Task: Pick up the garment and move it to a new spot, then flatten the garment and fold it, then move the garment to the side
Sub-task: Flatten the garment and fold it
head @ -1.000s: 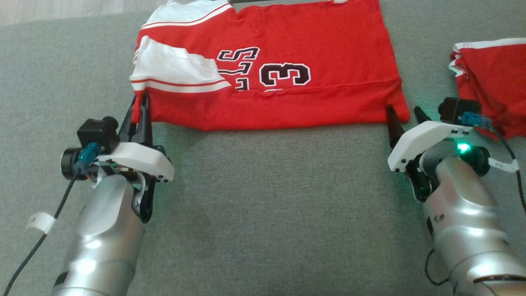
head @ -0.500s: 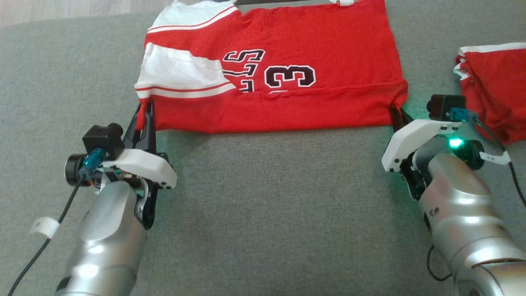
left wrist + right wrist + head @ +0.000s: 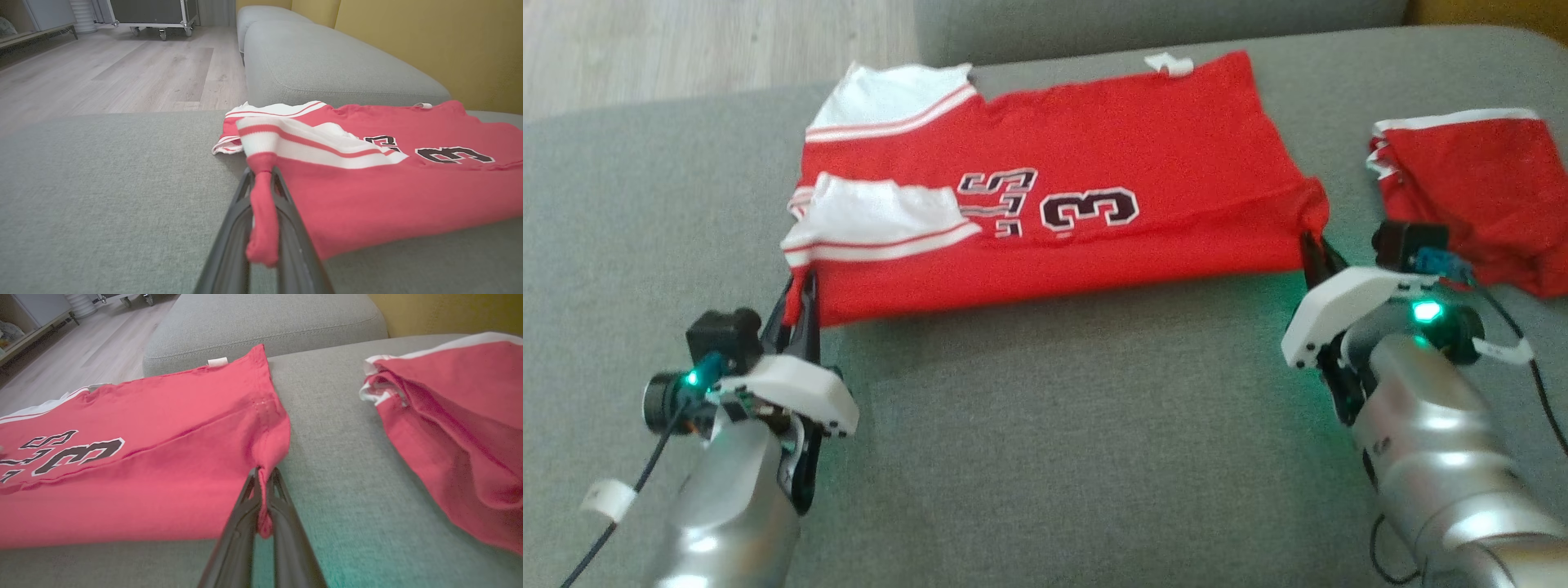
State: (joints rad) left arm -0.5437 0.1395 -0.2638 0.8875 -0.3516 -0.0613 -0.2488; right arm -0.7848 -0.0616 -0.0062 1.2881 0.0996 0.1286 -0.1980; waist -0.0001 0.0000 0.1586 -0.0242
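Note:
The garment [image 3: 1094,204] is a red jersey with white striped sleeves and a dark number 3, lying partly folded on the grey sofa cushion [image 3: 1045,425]. My left gripper [image 3: 800,290] is shut on its near left corner, and a pinch of red cloth [image 3: 261,204] hangs between the fingers in the left wrist view. At the near right corner my right gripper [image 3: 1313,245] is shut on the hem, with the bunched corner [image 3: 265,486] clamped between its fingers. Between the two grips the near edge is lifted slightly off the cushion.
A second red garment with white trim [image 3: 1478,196] lies on the cushion to the right, close to my right wrist. Another grey seat section and the sofa's yellow backrest lie beyond the jersey. Wooden floor [image 3: 686,49] lies past the cushion's far left edge.
My right gripper has shut on the jersey's near right corner. The head view has shifted, and the jersey's near edge is now raised between both grips.

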